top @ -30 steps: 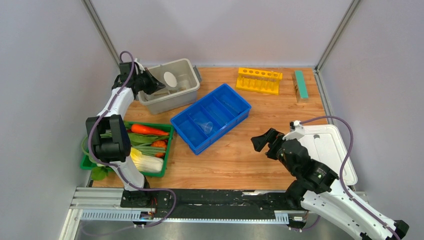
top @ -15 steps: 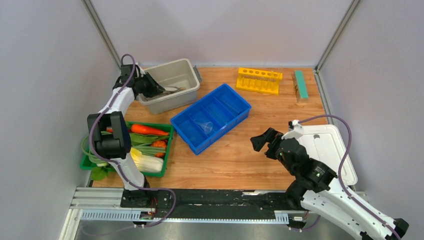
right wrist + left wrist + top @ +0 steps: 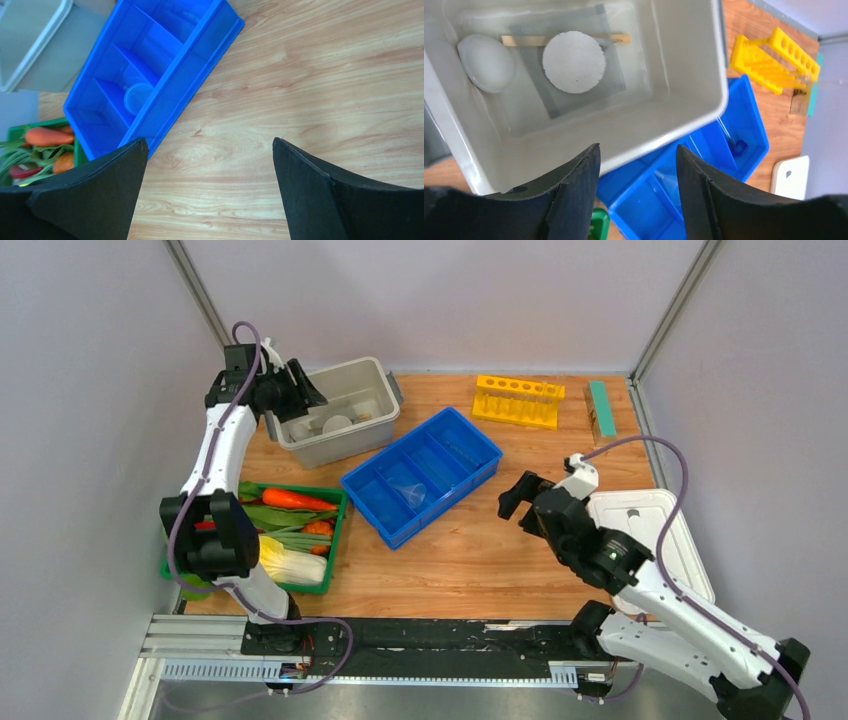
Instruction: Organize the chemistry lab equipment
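Note:
The grey square mesh with white disc lies flat on the floor of the grey bin, beside a clear round dish and a thin wooden strip. My left gripper hovers above the bin's near rim, open, with nothing between its fingers. In the top view it sits at the bin's left corner. A clear cup and a blue-tipped tool rest in the blue divided tray. My right gripper is open over bare wood, just right of the tray.
A yellow tube rack and a green block stand at the back right. The white lid lies under my right arm. A green tray of vegetables sits at the front left.
My left gripper opened and let the mesh with the white disc drop into the grey bin, then rose a little. My right arm shifted slightly away from its base.

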